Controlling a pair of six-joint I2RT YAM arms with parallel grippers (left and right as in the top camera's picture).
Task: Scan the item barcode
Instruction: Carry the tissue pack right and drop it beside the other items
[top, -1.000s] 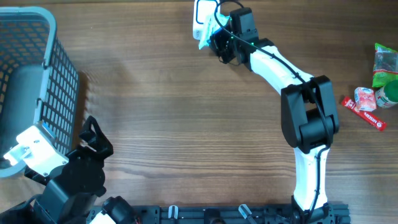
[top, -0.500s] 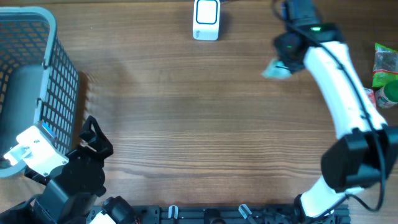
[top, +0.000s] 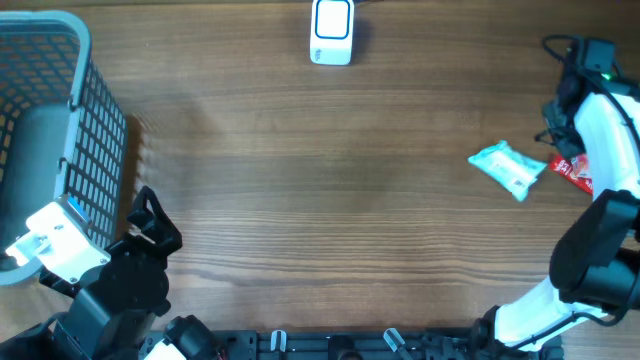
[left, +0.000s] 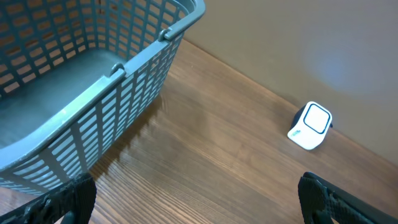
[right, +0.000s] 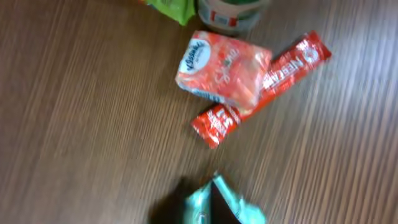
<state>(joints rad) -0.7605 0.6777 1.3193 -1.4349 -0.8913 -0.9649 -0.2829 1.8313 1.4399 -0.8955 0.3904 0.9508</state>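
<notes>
Overhead cam on my feed: teal pkt (top: 508, 168), the item to scan, lies flat on the wood table (top: 300, 200) at the R side. It is well apart from the white scanner (top: 332, 32) at the far edge. Just beside the pkt lies a red stick sachet (top: 572, 172). R arm (top: 600, 130) arcs over that corner. R gripper (top: 557, 125) is a dark shape under the wrist, near the pkt; I can't tell how its jaws stand. R wrist cam: red tissue pack (right: 224, 68) lying over the stick, white tub (right: 233, 11) beyond. L gripper (left: 196, 198) sits w/ fingers spread wide, holding nothing, beside the blue-grey basket (top: 60, 120).
</notes>
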